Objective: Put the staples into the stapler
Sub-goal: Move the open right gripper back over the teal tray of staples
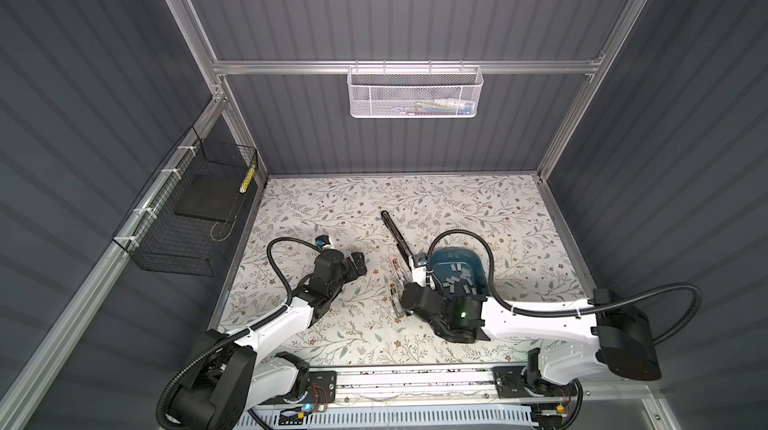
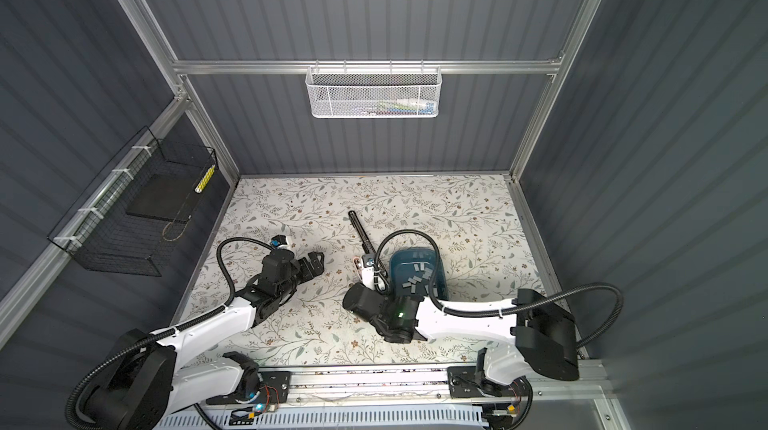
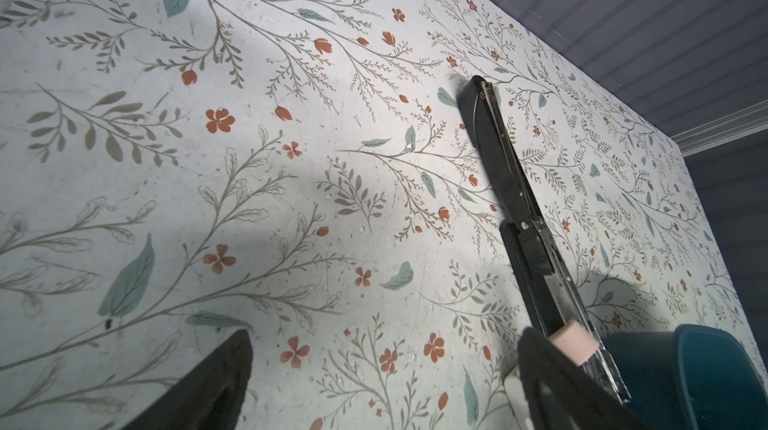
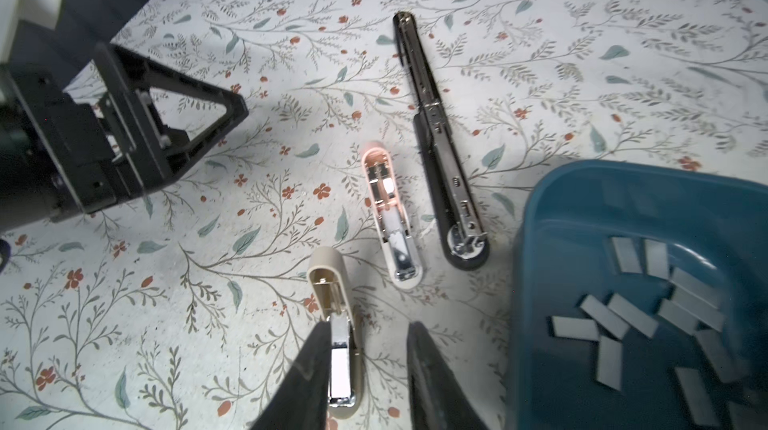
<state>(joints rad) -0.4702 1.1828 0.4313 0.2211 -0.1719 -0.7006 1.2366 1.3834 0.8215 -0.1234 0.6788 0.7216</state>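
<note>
**Operator:** What did the top views show?

**Robot:** My left gripper [image 1: 358, 267] reached out over the floral table [image 1: 498, 220], its jaws spread wide and holding nothing. My right wrist hid its own gripper. The staples [image 1: 457, 282] lay loose in the blue tub [image 1: 451, 259], just beside that wrist. Left of the tub lay three staplers, all folded open: a long black stapler [image 1: 394, 234], a pink stapler [image 1: 397, 270] and a beige stapler [image 1: 397, 303].

**Operator:** And your left wrist camera?

**Robot:** My two fingers stood far apart with bare tabletop between them. The black stapler and the tub's rim showed beside one fingertip.

**Operator:** The right wrist camera?

**Robot:** My right gripper [image 4: 369, 326] was partly open, held well above the table. Neither finger [image 4: 311, 357] touched the beige stapler's chrome magazine. It gripped nothing. The grey strips lay jumbled in the tub nearby.
</note>
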